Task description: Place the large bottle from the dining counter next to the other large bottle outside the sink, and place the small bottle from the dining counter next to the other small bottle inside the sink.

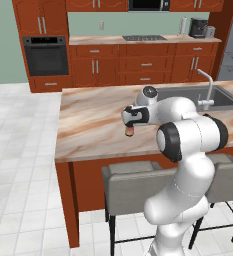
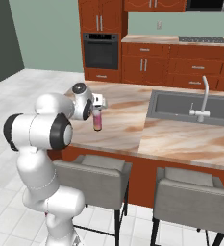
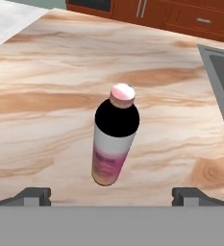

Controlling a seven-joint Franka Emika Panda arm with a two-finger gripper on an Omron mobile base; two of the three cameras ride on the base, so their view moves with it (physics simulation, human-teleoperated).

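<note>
Standing upright on the counter (image 3: pixel 46 86), the bottle (image 3: pixel 114 142) lies centred just beyond our gripper (image 3: pixel 111 196), whose jaws are spread wide, holding nothing.

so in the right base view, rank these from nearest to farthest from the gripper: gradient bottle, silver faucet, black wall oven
1. The slim pink-to-yellow gradient bottle, standing on the marbled dining counter right below the gripper.
2. The curved silver faucet, off to the right at the grey metal sink.
3. The black wall oven, set in the cabinets across the floor.

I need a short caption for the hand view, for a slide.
Open gripper above the upright gradient bottle on the marbled dining counter, sink at right.
</note>
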